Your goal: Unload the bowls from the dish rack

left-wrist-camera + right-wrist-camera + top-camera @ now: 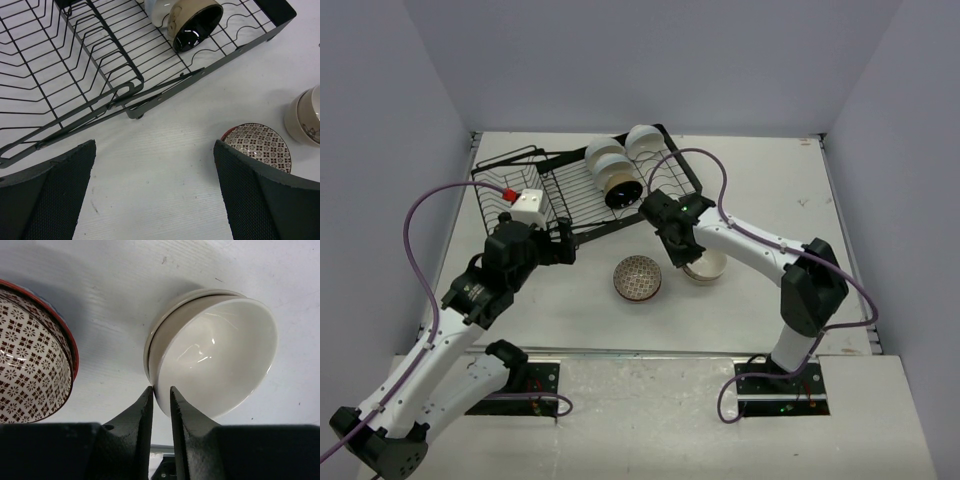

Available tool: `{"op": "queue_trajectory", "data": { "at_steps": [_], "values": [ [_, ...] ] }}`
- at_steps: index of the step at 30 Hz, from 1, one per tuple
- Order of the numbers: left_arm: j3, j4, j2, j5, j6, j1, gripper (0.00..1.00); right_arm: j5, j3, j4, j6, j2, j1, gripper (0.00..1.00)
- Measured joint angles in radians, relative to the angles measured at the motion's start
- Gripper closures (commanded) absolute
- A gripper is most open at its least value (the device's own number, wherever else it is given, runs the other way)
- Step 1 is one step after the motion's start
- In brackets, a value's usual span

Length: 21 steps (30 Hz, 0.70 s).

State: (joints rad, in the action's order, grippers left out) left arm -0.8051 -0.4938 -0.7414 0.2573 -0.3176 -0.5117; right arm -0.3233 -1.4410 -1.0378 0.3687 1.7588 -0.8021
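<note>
The black wire dish rack (534, 190) (75, 65) holds three white bowls (607, 156) and a tan bowl with a dark inside (622, 190) (196, 25), all on edge. A red-patterned bowl (638, 278) (30, 355) (264, 145) sits on the table in front of it. Beside it a white bowl (215, 355) (705, 265) lies tilted in a second bowl. My right gripper (161, 390) (677, 252) is shut on the white bowl's near rim, one finger inside and one outside. My left gripper (155, 150) (563, 248) hangs open over bare table by the rack's front edge.
A white block with a red cap (527, 203) sits on the left gripper. The right arm's purple cable (720, 180) arches over the rack's right end. The stacked bowls (306, 117) lie right of the patterned bowl. Grey walls close in the table.
</note>
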Motion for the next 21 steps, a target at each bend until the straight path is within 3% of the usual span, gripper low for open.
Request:
{"op": "queue_trajectory", "data": {
  "at_steps": [5, 8, 17, 21],
  "values": [
    [0.0, 0.0, -0.003, -0.001, 0.0, 0.0, 0.0, 0.023, 0.034, 0.018, 0.005, -0.027, -0.002, 0.96],
    [0.0, 0.0, -0.003, -0.002, 0.0, 0.0, 0.0, 0.031, 0.056, 0.04, 0.004, -0.027, -0.003, 1.0],
    [0.0, 0.0, -0.003, -0.009, 0.0, 0.0, 0.0, 0.031, 0.067, 0.058, 0.004, -0.026, -0.003, 1.0],
    [0.0, 0.0, -0.003, -0.011, 0.0, 0.0, 0.0, 0.029, 0.067, 0.056, 0.006, -0.027, -0.003, 0.82]
  ]
}}
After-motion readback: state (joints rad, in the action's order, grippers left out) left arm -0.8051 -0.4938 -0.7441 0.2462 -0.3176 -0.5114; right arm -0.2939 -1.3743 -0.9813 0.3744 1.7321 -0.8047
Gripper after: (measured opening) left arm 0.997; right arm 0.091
